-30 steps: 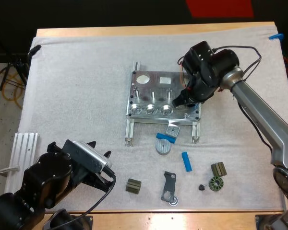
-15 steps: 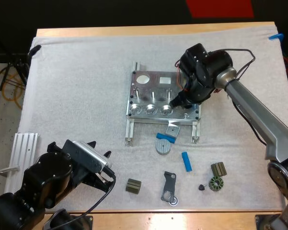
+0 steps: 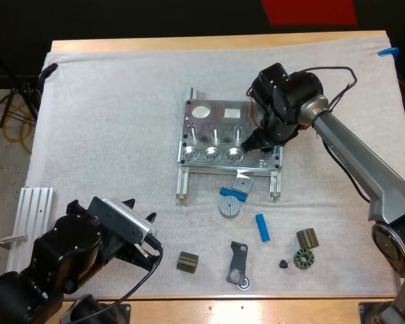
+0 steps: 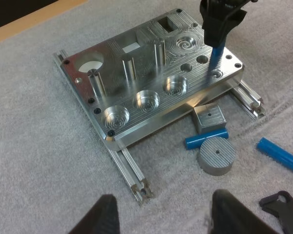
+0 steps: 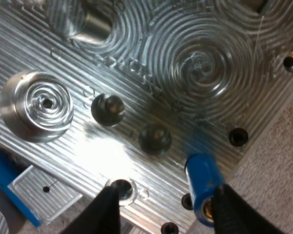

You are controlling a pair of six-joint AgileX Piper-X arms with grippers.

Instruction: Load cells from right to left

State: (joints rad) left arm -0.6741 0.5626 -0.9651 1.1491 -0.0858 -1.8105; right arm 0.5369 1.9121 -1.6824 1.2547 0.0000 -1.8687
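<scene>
The metal fixture (image 3: 209, 118) (image 4: 132, 63) (image 5: 200, 63) lies mid-mat. My right gripper (image 3: 251, 140) (image 4: 217, 43) (image 5: 168, 209) hangs over its right front corner, open by a bright blue cylinder (image 4: 215, 58) (image 5: 201, 180). The cylinder points down, slightly tilted, its lower end in a hole in the plate beside two small dark holes (image 5: 155, 138). My left gripper (image 3: 140, 210) (image 4: 161, 219) rests open near the mat's front left, facing the fixture, nothing between its fingers. Two more blue cylinders lie in front of the fixture: one (image 3: 262, 227) (image 4: 279, 154) loose, one (image 3: 233, 194) (image 4: 206, 138) against a grey disc (image 3: 229, 206) (image 4: 217, 155).
A small metal block (image 3: 242, 182) (image 4: 208, 117) sits at the fixture's front edge. Dark parts lie along the mat's front: a block (image 3: 187, 262), a bracket (image 3: 238, 264), a ring-shaped piece (image 3: 302, 258). A white rail (image 3: 34, 216) lies at the left edge.
My right gripper has shifted a little left and in over the fixture's right front corner. The left arm has stayed still.
</scene>
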